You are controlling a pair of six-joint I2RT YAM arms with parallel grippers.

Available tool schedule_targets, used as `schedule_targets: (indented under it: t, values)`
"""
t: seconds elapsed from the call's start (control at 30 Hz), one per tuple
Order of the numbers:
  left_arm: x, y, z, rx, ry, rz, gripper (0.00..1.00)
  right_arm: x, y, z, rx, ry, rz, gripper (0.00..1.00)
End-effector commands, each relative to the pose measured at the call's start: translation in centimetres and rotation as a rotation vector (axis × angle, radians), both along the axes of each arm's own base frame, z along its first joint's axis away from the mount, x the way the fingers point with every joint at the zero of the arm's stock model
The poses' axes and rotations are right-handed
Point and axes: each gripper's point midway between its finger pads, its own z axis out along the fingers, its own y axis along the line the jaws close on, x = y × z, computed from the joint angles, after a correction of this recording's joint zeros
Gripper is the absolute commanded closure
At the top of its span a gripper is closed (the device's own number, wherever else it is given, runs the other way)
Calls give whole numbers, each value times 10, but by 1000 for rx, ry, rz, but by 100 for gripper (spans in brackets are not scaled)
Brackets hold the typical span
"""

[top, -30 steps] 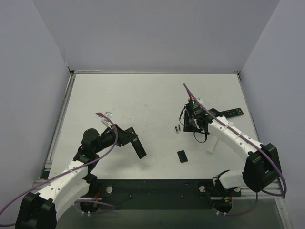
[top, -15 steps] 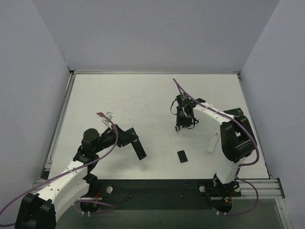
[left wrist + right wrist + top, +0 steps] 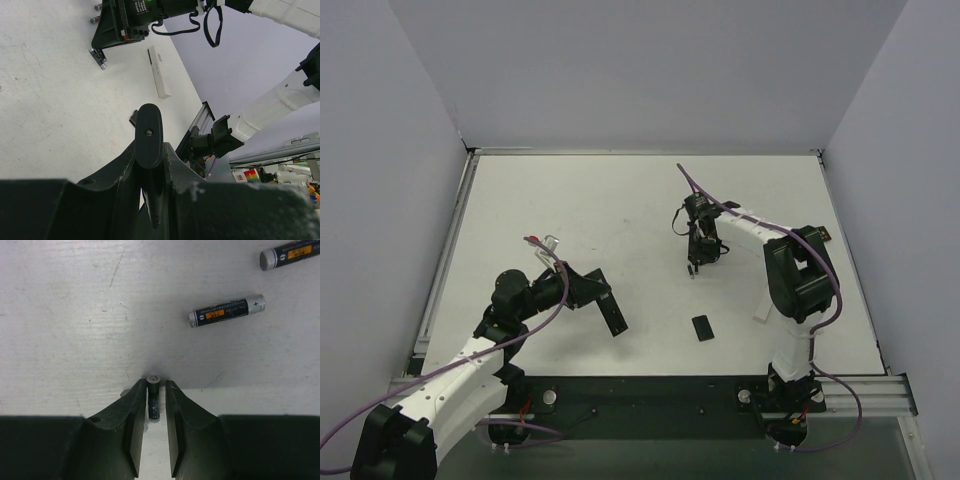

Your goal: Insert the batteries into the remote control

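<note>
Remote control sits clamped in the left gripper at near left. Farther off and to the right, the right gripper stands narrow around one battery on the table; whether it actually pinches is unclear. A second battery and third battery lie close by, untouched.

White tabletop, plain pale lavender walls on three sides, even light
</note>
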Motion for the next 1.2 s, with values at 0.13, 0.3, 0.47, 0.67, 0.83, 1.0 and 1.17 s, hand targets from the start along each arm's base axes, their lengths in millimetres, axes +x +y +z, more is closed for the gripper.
schedule_targets:
  t: [0.13, 0.3, 0.47, 0.67, 0.83, 1.0, 1.17]
  values:
    - [0, -5, 21, -19, -72, -27, 100, 4, -11, -6, -48, 17, -21, 96]
    - [0, -6, 21, -24, -76, -31, 100, -1, -13, 15, -36, -30, 9, 100]
    - [1, -8, 26, -64, -95, -35, 100, -13, 1, 76, 43, -203, 75, 100]
    - [-1, -14, 36, -111, -122, -59, 100, -48, 52, 157, 170, -458, 288, 100]
    - [-3, -17, 50, -144, -161, -70, 100, -97, 104, 205, 352, -652, 487, 100]
    - [-4, -19, 67, -175, -183, -69, 100, -135, 142, 236, 479, -789, 635, 100]
    - [-5, -22, 80, -209, -196, -62, 100, -166, 166, 246, 533, -863, 740, 100]
